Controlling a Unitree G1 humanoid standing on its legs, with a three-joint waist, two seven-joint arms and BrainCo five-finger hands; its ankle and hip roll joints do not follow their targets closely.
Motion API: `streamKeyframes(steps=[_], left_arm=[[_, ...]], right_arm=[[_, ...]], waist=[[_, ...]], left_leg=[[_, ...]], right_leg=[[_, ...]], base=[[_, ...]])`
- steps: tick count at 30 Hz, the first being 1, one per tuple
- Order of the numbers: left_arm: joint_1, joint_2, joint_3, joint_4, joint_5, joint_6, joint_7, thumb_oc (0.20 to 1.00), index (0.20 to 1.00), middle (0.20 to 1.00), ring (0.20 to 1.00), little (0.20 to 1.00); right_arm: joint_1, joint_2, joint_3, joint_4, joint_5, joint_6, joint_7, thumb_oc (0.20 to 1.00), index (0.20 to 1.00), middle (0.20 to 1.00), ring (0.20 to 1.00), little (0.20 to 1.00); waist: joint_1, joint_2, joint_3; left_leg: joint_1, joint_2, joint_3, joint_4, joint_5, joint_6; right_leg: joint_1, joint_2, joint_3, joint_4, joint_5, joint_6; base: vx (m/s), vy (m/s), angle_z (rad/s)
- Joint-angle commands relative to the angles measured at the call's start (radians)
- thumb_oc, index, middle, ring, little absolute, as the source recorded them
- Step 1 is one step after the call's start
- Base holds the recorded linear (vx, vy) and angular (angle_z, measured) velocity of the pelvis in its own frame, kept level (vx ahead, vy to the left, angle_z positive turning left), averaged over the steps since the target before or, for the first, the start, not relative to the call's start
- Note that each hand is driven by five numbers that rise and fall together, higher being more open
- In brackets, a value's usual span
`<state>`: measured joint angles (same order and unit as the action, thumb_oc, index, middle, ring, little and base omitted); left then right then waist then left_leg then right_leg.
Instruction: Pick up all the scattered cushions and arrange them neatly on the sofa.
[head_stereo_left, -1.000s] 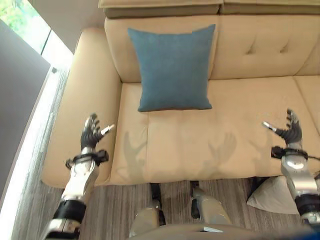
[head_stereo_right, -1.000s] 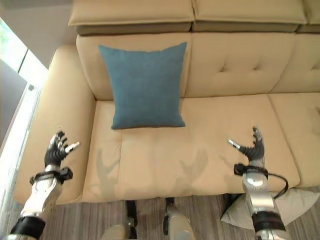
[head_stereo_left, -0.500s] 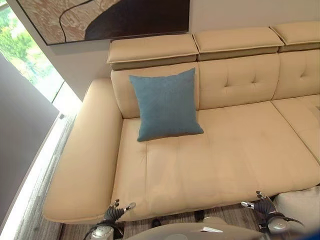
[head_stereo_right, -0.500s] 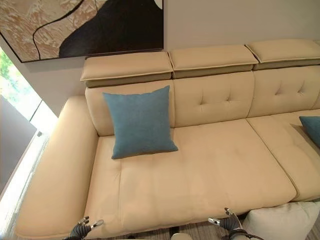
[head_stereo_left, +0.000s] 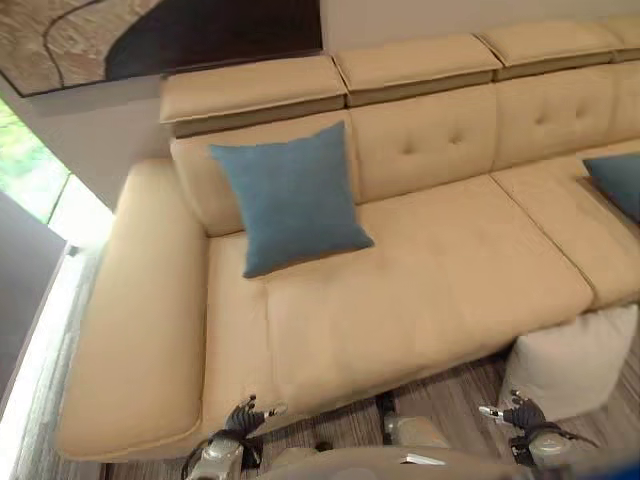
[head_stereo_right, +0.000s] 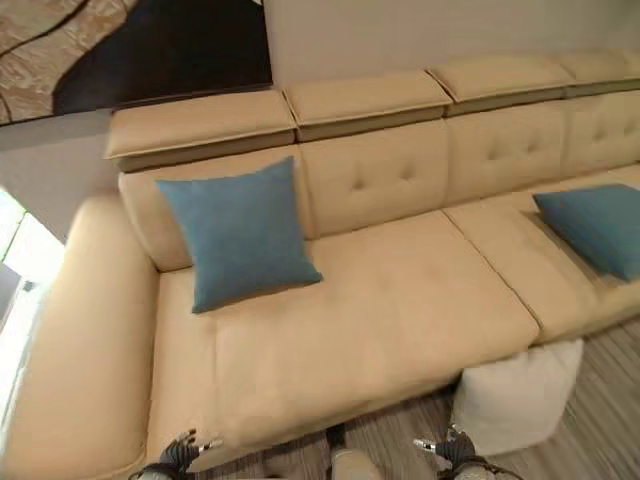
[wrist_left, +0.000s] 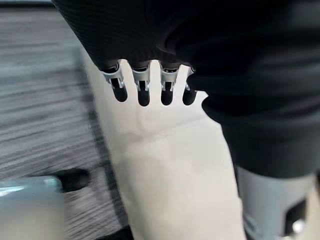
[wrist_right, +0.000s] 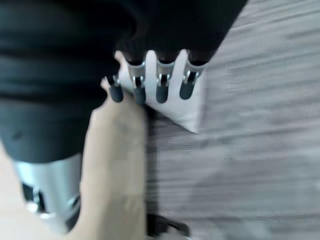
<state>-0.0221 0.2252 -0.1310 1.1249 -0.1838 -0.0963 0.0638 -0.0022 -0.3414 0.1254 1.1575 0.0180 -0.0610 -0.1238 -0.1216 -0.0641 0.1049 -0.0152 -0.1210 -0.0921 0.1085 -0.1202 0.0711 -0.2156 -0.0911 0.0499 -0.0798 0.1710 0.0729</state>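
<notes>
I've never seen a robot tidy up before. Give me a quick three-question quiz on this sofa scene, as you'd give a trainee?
1. True or false: the white cushion lies on the sofa seat.
2. Multiple choice: the blue cushion nearest the armrest is A) flat on the floor, B) propped against the backrest, C) held in a robot hand.
3. Fill in: a second blue cushion lies on the sofa toward the robot's ____ side.

The left robot hand and right robot hand are both open and hold nothing.

Key: 1 false, it is on the floor against the sofa front; 2 B; 3 right.
</notes>
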Motion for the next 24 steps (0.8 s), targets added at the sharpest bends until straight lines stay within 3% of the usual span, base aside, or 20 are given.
streamKeyframes(steps=[1,6,7,8,9,10,12,13,15,18,19,24], left_arm=[[0.020,0.045,-0.013,0.005,0.042,-0.016,-0.007,1.000,1.000,1.000,1.000,1.000],[0.013,0.067,-0.010,0.019,0.075,-0.014,-0.010,1.000,1.000,1.000,1.000,1.000],[0.008,0.077,-0.008,0.027,0.084,-0.010,-0.009,1.000,1.000,1.000,1.000,1.000],[0.000,0.085,-0.011,0.030,0.097,-0.005,-0.008,1.000,1.000,1.000,1.000,1.000],[0.004,0.086,-0.008,0.036,0.104,-0.002,-0.006,1.000,1.000,1.000,1.000,1.000],[0.006,0.092,0.000,0.046,0.110,0.006,-0.006,1.000,1.000,1.000,1.000,1.000],[0.009,0.092,0.008,0.050,0.108,0.010,-0.009,1.000,1.000,1.000,1.000,1.000],[0.010,0.091,0.006,0.052,0.112,0.009,-0.010,1.000,1.000,1.000,1.000,1.000],[0.011,0.090,0.007,0.046,0.107,0.007,-0.010,1.000,1.000,1.000,1.000,1.000],[0.008,0.083,0.004,0.046,0.111,0.007,-0.004,1.000,1.000,1.000,1.000,1.000],[-0.019,0.071,-0.020,0.036,0.114,0.008,-0.003,1.000,1.000,1.000,1.000,1.000],[-0.040,0.049,-0.063,-0.004,0.120,0.010,-0.012,1.000,1.000,1.000,1.000,1.000]], right_arm=[[-0.058,-0.007,0.019,-0.005,-0.007,0.006,-0.011,1.000,1.000,1.000,1.000,1.000],[-0.065,0.010,0.043,-0.005,-0.039,0.021,-0.004,1.000,1.000,1.000,1.000,1.000],[-0.073,0.012,0.053,-0.003,-0.050,0.023,-0.005,1.000,1.000,1.000,1.000,1.000],[-0.079,0.014,0.066,0.006,-0.062,0.022,-0.009,1.000,1.000,1.000,1.000,1.000],[-0.079,0.016,0.068,0.013,-0.064,0.023,-0.009,1.000,1.000,1.000,1.000,1.000],[-0.074,0.016,0.062,0.037,-0.066,0.022,-0.011,1.000,1.000,1.000,1.000,1.000],[-0.069,0.018,0.060,0.048,-0.069,0.022,-0.014,1.000,1.000,1.000,1.000,1.000],[-0.068,0.019,0.059,0.056,-0.076,0.024,-0.014,1.000,1.000,1.000,1.000,1.000],[-0.072,0.019,0.060,0.052,-0.078,0.028,-0.017,1.000,1.000,1.000,1.000,1.000],[-0.069,0.022,0.069,0.046,-0.076,0.028,-0.023,1.000,1.000,1.000,1.000,1.000],[-0.069,0.017,0.071,0.043,-0.063,0.027,-0.031,1.000,1.000,1.000,1.000,1.000],[-0.055,0.011,0.067,0.050,-0.049,0.026,-0.040,1.000,1.000,1.000,1.000,1.000]], waist=[[0.017,0.034,0.020],[0.029,0.025,0.043],[0.037,0.026,0.055],[0.065,0.037,0.074],[0.069,0.040,0.070],[0.092,0.048,0.057],[0.113,0.051,0.037],[0.144,0.041,0.020],[0.156,0.038,0.021],[0.158,0.023,0.013],[0.140,0.021,0.031],[0.116,0.028,0.051]], left_leg=[[0.030,0.040,0.011,-0.016,-0.037,-0.083],[0.028,0.027,0.040,-0.058,-0.007,-0.066],[0.018,0.035,0.057,-0.062,0.006,-0.061],[-0.001,0.053,0.098,-0.074,0.032,-0.054],[-0.005,0.058,0.105,-0.089,0.046,-0.051],[-0.004,0.077,0.135,-0.125,0.074,-0.048],[-0.023,0.091,0.169,-0.132,0.089,-0.051],[-0.046,0.099,0.218,-0.126,0.097,-0.062],[-0.047,0.106,0.240,-0.125,0.098,-0.067],[-0.058,0.116,0.258,-0.105,0.097,-0.077],[-0.082,0.136,0.256,-0.052,0.094,-0.096],[-0.082,0.158,0.246,-0.008,0.083,-0.106]], right_leg=[[0.031,0.008,-0.013,0.098,-0.065,0.080],[-0.018,-0.006,-0.016,0.087,-0.022,0.115],[-0.030,-0.008,-0.048,0.104,-0.032,0.111],[-0.015,-0.021,-0.153,0.165,-0.085,0.091],[-0.010,-0.027,-0.185,0.198,-0.106,0.075],[0.053,-0.030,-0.254,0.273,-0.175,0.058],[0.100,-0.040,-0.307,0.292,-0.209,0.051],[0.173,-0.062,-0.369,0.252,-0.222,0.061],[0.178,-0.068,-0.381,0.234,-0.213,0.064],[0.207,-0.042,-0.347,0.137,-0.211,0.068],[0.215,-0.015,-0.311,0.083,-0.208,0.057],[0.234,0.003,-0.296,0.063,-0.210,0.039]], base=[[-0.24,0.262,-0.95],[-0.16,0.113,-0.66],[-0.38,0.114,-0.53],[-0.36,0.106,-1.03],[-0.39,0.091,-1.28],[-0.24,0.030,-1.39],[-0.20,-0.051,-0.77],[-0.12,-0.076,-0.64],[-0.09,-0.074,-0.98],[-0.04,-0.162,-0.88],[-0.07,-0.191,-0.42],[-0.06,-0.080,-0.09]])
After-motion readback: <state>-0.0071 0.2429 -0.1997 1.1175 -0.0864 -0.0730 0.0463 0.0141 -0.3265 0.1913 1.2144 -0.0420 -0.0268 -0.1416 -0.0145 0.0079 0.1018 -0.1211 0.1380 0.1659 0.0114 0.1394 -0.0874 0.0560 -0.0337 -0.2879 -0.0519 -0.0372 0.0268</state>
